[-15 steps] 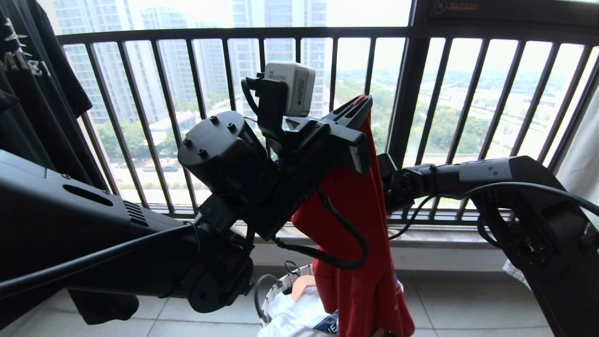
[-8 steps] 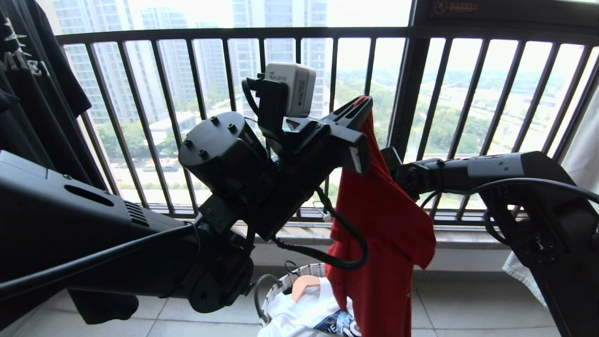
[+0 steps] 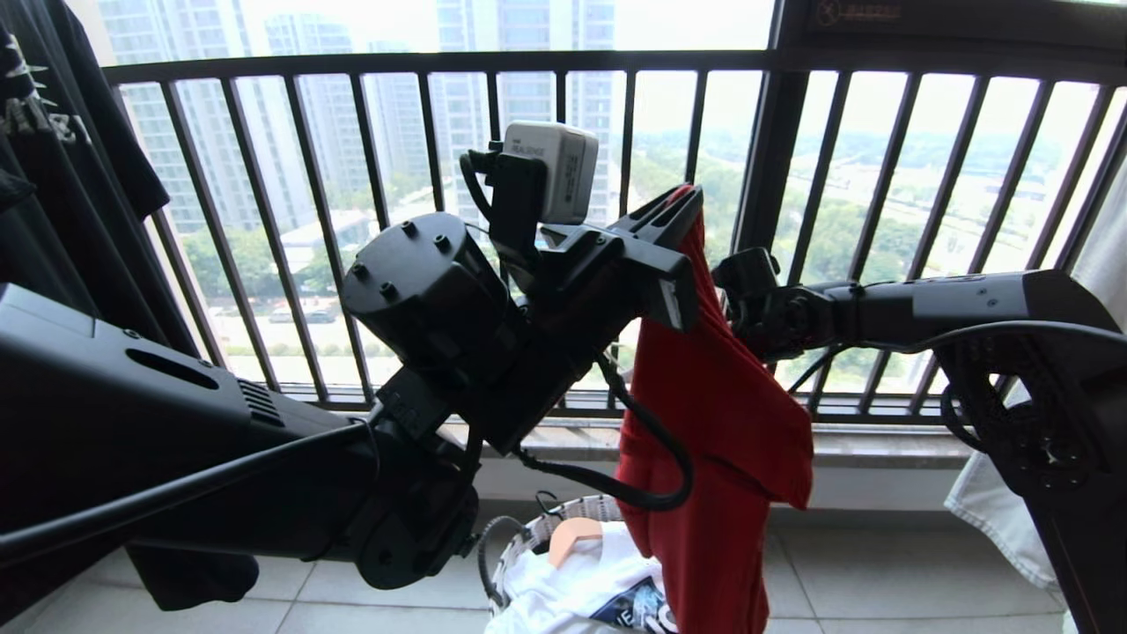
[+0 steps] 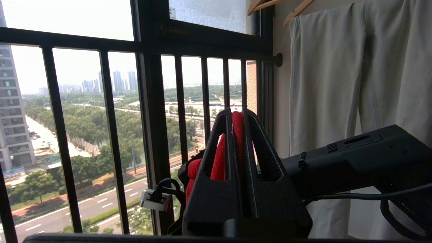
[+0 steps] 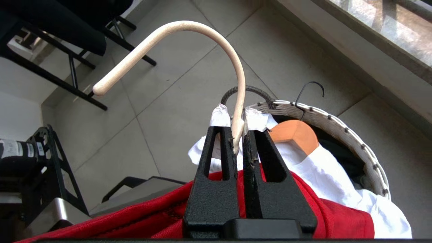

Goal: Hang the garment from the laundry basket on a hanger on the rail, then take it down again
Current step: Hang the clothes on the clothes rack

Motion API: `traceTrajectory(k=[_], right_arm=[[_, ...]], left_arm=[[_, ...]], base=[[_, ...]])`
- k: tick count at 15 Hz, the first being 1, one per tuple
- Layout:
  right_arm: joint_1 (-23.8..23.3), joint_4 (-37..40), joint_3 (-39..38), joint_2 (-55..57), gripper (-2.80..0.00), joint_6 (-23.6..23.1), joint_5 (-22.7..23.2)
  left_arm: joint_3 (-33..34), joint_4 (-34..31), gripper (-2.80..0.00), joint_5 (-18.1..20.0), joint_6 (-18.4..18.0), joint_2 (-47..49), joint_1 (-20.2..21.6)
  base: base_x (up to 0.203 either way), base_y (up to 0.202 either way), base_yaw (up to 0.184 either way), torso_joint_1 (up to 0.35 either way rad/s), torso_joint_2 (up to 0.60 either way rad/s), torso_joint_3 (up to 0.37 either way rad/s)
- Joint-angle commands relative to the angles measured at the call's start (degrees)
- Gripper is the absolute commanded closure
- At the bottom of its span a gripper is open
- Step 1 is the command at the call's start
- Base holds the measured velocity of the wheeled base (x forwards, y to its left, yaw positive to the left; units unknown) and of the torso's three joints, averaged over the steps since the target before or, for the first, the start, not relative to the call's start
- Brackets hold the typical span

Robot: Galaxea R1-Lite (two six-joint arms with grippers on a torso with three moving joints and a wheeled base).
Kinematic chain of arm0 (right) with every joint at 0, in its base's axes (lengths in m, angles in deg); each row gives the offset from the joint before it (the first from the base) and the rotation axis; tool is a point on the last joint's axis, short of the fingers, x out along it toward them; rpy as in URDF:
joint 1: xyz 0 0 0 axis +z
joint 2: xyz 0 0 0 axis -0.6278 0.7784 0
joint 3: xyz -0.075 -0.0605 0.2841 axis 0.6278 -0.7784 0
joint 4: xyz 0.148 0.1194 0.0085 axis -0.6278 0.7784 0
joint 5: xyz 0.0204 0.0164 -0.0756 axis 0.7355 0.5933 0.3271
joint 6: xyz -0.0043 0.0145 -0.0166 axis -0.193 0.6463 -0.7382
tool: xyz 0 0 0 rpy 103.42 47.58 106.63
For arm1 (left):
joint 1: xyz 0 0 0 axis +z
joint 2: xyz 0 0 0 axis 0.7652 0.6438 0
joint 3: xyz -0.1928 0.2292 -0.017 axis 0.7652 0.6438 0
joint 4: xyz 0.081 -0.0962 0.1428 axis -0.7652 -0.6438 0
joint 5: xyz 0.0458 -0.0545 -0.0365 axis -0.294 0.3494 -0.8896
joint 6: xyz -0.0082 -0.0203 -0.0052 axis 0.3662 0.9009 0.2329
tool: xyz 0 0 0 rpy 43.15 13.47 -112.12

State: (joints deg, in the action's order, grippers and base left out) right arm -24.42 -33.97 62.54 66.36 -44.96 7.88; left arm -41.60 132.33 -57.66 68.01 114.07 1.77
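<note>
We see the left gripper (image 4: 236, 116) pinching the soft, light red cotton T-shirt (image 3: 713, 423); the right gripper (image 5: 238, 130) clamps the pale stiff hanger hook (image 5: 189, 37), a sound hold

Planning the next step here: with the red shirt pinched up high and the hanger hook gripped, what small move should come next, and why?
Probably ease the right gripper, shut on the hanger neck, up toward the garment, which the left gripper holds bunched above the laundry basket. The hanger is already inside the shirt, so it no longer has to be threaded in.
</note>
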Motion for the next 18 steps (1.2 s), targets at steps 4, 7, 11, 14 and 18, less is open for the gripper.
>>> traceTrajectory(k=[4, 7, 11, 14, 18], right_arm=[[0.76, -7.27, 0.01, -5.04, 0.0, 5.96, -10.23], [3.33, -12.56, 0.02, -6.48, 0.0, 7.11, -20.41], [6.01, -15.57, 0.08, -8.65, 0.0, 8.1, -32.92], [8.0, -18.56, 0.11, -9.78, 0.0, 7.66, -44.29], [9.37, -20.52, 0.11, -11.42, 0.0, 7.63, -53.85]], left_arm=[[-0.11, -4.67, 0.0, 0.08, 0.02, -2.19, 1.16], [-1.11, -10.02, 0.0, 0.8, -0.15, -4.02, 5.3], [-1.39, -15.79, 0.0, 4.09, -3.03, -7.23, 11.05], [-0.38, -20.31, 0.0, 4.16, -6.47, -9.5, 12.17], [2.03, -30.23, 0.0, 4.57, -9.2, -12.95, 11.91]], base=[[0.0, 0.0, 0.0, 0.0, 0.0, 0.0], [0.0, 0.0, 0.0, 0.0, 0.0, 0.0], [0.0, 0.0, 0.0, 0.0, 0.0, 0.0], [0.0, 0.0, 0.0, 0.0, 0.0, 0.0], [0.0, 0.0, 0.0, 0.0, 0.0, 0.0]])
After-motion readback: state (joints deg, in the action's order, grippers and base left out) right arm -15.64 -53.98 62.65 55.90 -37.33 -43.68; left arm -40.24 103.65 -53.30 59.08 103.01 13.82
